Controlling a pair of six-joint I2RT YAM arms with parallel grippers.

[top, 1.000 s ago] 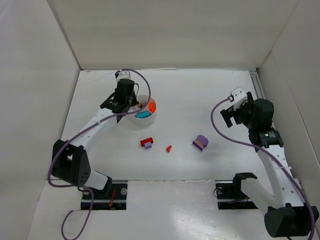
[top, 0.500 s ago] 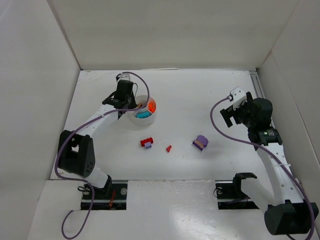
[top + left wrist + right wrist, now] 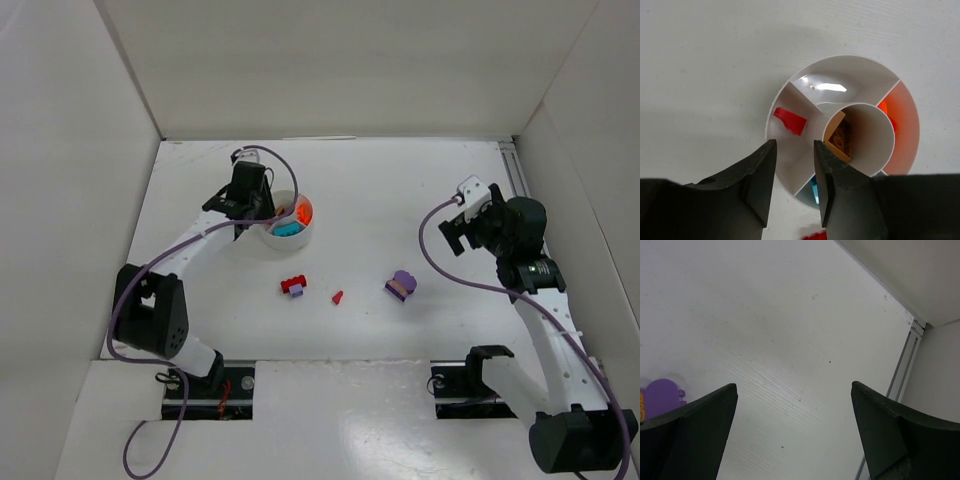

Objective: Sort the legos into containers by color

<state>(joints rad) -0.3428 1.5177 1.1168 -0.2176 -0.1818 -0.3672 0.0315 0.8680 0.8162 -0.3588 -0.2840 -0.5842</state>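
Observation:
The round white dish [image 3: 285,243] stands at the back left, divided into wedges round a centre cup. In the left wrist view its rim [image 3: 840,62] shows, with a small red lego [image 3: 790,121] in the left wedge, a tan lego [image 3: 840,137] in the centre cup, orange [image 3: 902,135] in the right wedge and teal [image 3: 813,190] in the near one. My left gripper [image 3: 252,203] hovers over the dish's left edge, its jaws [image 3: 794,145] a little apart and empty. My right gripper [image 3: 458,228] is wide open [image 3: 794,387] and empty above bare table.
On the table lie a red lego with a purple bit [image 3: 293,286], a tiny red piece [image 3: 337,297] and a purple-and-tan lego [image 3: 401,284], which also shows in the right wrist view [image 3: 660,397]. White walls enclose the table. A rail [image 3: 515,165] runs along the right edge.
The left arm's elbow has shifted a little and its gripper has come down slightly over the dish's edge. The right arm has barely moved.

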